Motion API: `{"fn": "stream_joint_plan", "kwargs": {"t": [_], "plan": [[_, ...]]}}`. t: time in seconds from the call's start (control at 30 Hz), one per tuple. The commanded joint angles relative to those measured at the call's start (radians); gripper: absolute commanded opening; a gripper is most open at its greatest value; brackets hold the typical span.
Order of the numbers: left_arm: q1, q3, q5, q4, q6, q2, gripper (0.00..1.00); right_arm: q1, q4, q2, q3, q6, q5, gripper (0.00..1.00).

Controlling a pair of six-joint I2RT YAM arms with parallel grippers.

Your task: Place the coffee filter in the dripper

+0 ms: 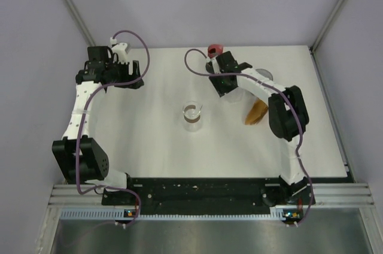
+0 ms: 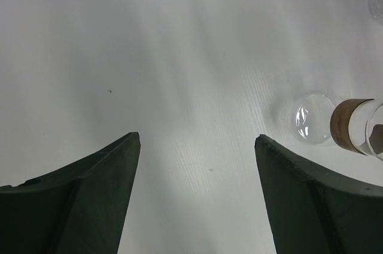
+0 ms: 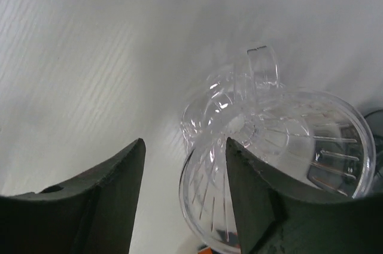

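The clear plastic dripper (image 3: 281, 140) stands upright on the white table, handle out to the side. My right gripper (image 3: 184, 143) is open, and the dripper's rim sits in the gap against the right finger (image 3: 257, 194). In the top view my right gripper (image 1: 220, 79) is at the back centre and hides the dripper. The brown coffee filter (image 1: 257, 112) lies on the table, partly under my right arm's elbow. My left gripper (image 1: 136, 79) is open and empty over bare table at the back left; it also shows in the left wrist view (image 2: 197, 137).
A glass carafe (image 1: 192, 116) with a brown collar stands mid-table and shows at the right edge of the left wrist view (image 2: 353, 125). A small red thing (image 1: 214, 49) sits by the back edge. A grey round thing (image 1: 264, 74) lies behind my right forearm.
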Motion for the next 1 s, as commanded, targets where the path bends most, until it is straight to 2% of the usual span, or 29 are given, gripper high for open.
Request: {"fn": "stream_joint_plan", "kwargs": {"t": [0.0,0.1,0.17,0.4,0.6,0.8,0.97], "plan": [[-0.002,-0.001,0.015,0.01,0.014,-0.047,0.83,0.002,-0.047,0.036,0.103,-0.025,0.006,0.42],[-0.002,0.0,0.015,0.007,0.015,-0.048,0.83,0.011,-0.051,0.013,0.091,-0.041,-0.048,0.11],[-0.001,0.003,0.015,0.007,0.017,-0.048,0.83,0.033,-0.052,-0.027,0.073,-0.086,-0.07,0.0],[-0.001,0.008,0.018,0.003,0.021,-0.051,0.83,0.174,-0.083,-0.229,0.034,-0.349,-0.011,0.0],[-0.001,0.005,0.024,0.001,0.026,-0.054,0.84,0.354,-0.034,-0.397,-0.013,-0.522,0.065,0.0],[-0.001,0.003,0.02,0.001,0.029,-0.054,0.84,0.525,0.032,-0.417,-0.139,-0.647,0.072,0.0],[-0.001,0.002,0.01,-0.001,0.035,-0.057,0.84,0.565,-0.029,-0.354,-0.099,-0.676,0.093,0.0]]}}
